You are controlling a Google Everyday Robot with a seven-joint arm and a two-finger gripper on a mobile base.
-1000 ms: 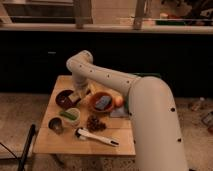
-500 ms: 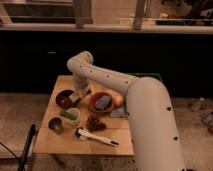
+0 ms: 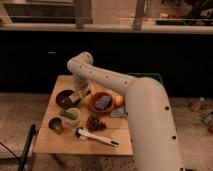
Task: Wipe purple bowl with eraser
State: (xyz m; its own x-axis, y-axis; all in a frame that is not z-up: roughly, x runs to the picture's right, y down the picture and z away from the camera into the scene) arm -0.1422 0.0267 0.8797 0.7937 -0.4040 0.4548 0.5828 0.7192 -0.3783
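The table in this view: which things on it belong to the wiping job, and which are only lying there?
For the job:
- purple bowl, at the table's left
- eraser, by the bowl's right rim
- pincer, down at the eraser

Only lying there:
- orange bowl with a blue piece
- white-and-black brush
- pine cone
- small whitish cup
- small dark cup

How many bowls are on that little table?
2: the purple bowl at the left, with the end effector beside it, and the orange bowl mid-table. The arm may hide others.
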